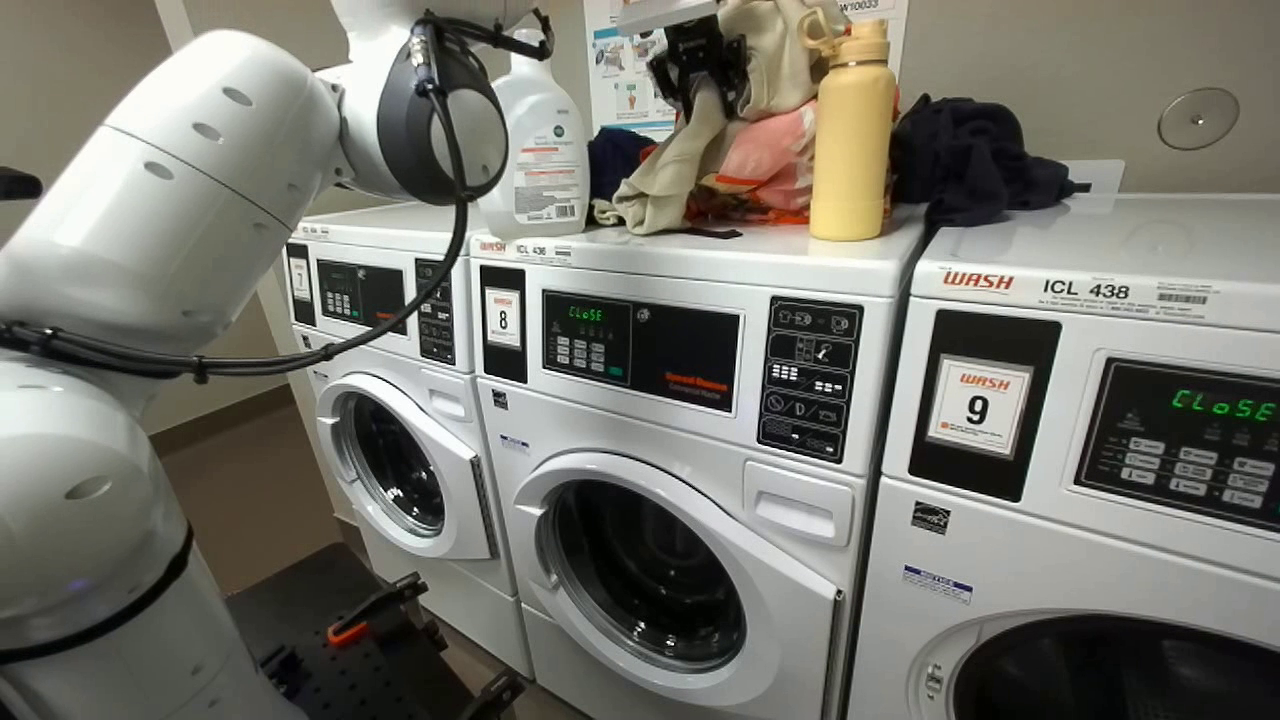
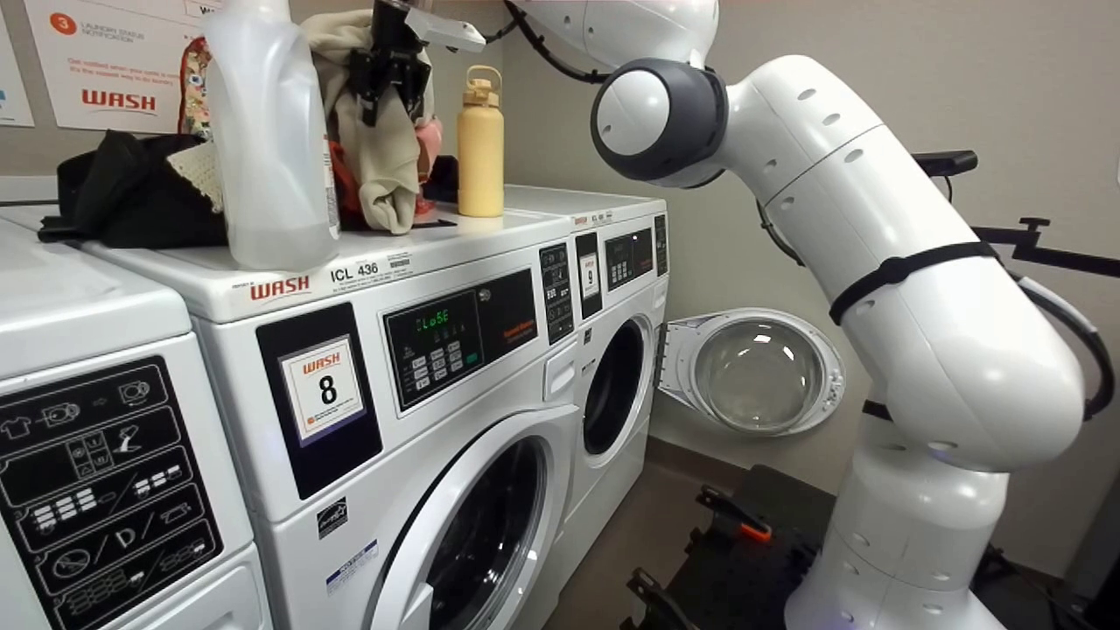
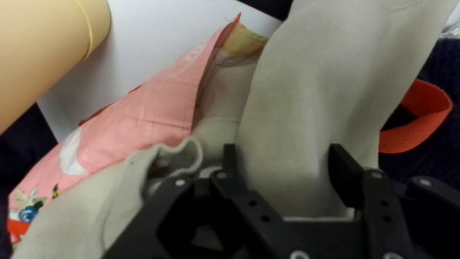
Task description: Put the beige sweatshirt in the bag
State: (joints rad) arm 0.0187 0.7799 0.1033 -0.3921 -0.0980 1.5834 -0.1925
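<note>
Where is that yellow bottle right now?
In an exterior view, the yellow bottle stands upright on washer 8 near its right edge, beside the pink bag and left of the dark cloth.

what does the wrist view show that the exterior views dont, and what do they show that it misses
Only the wrist view: a round blue print on the pink bag.
Only the exterior views: the white robot arm, washer 8's green display and, in an exterior view, washer 9's open door.
Shared: the gripper with the beige sweatshirt between its fingers, the pink bag, and the yellow water bottle.
</note>
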